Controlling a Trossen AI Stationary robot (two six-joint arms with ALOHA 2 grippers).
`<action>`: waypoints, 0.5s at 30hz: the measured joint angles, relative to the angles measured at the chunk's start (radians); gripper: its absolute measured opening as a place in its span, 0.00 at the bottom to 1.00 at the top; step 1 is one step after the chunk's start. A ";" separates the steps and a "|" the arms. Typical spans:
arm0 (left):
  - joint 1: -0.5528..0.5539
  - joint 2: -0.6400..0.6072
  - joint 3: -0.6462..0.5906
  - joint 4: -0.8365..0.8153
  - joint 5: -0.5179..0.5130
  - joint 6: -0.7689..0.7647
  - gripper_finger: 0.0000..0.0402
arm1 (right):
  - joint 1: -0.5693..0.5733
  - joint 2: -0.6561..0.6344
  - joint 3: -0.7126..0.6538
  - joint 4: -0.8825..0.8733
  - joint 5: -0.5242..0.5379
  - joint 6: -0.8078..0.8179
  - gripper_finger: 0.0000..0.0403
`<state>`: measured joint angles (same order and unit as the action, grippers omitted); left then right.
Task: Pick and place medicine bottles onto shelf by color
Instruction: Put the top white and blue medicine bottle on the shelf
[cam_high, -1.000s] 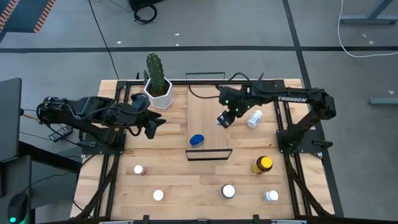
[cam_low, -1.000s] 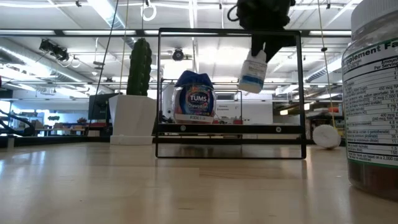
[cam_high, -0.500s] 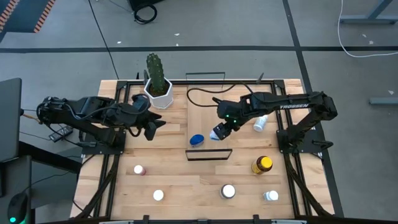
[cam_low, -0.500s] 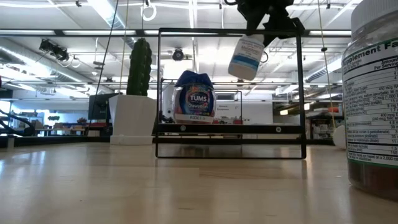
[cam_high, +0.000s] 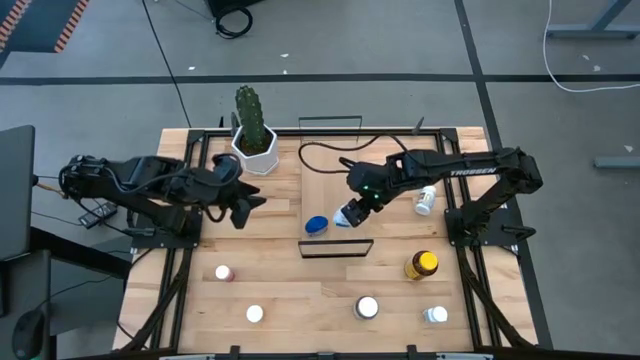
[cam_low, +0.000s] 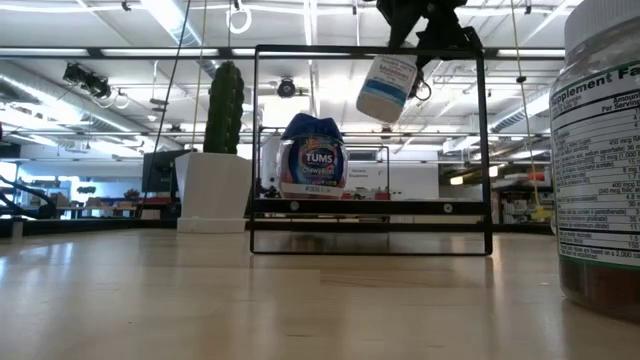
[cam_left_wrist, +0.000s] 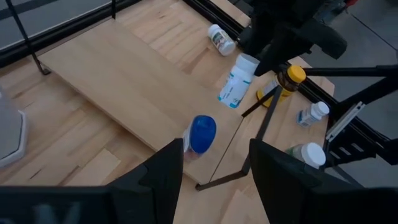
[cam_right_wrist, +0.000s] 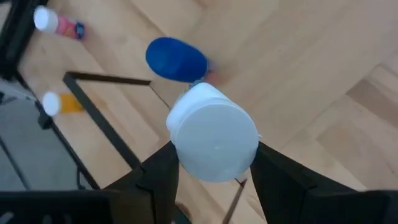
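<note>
A grey floor (cam_high: 400, 40) was seen around the slatted wooden table (cam_high: 290, 295), crossed by a dark line (cam_high: 560, 77) toward 12 o'clock. Striped hazard tape (cam_high: 70, 25) was laid at 10 o'clock. Long ceiling lights (cam_low: 170, 18) were lit overhead.

Tums bottle (cam_high: 317, 225) on shelf (cam_high: 332, 185); cactus (cam_high: 251, 120) left.

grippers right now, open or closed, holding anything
Left gripper: open, empty, beside the cactus pot.
Right gripper: closed on a white bottle, above the shelf.
</note>
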<state>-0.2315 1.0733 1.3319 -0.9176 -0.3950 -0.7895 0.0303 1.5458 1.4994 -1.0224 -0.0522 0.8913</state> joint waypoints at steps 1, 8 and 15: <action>-0.005 0.000 0.000 0.000 0.000 0.000 0.47 | 0.000 0.009 0.000 -0.002 0.008 -0.017 0.46; -0.015 0.000 0.000 -0.009 0.000 -0.003 0.47 | 0.001 0.081 -0.001 -0.051 0.024 -0.160 0.46; -0.015 0.000 0.000 -0.016 0.000 -0.011 0.47 | 0.006 0.151 -0.001 -0.071 0.045 -0.197 0.46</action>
<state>-0.2466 1.0737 1.3323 -0.9333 -0.3954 -0.8009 0.0359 1.6973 1.4982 -1.0931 -0.0074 0.6940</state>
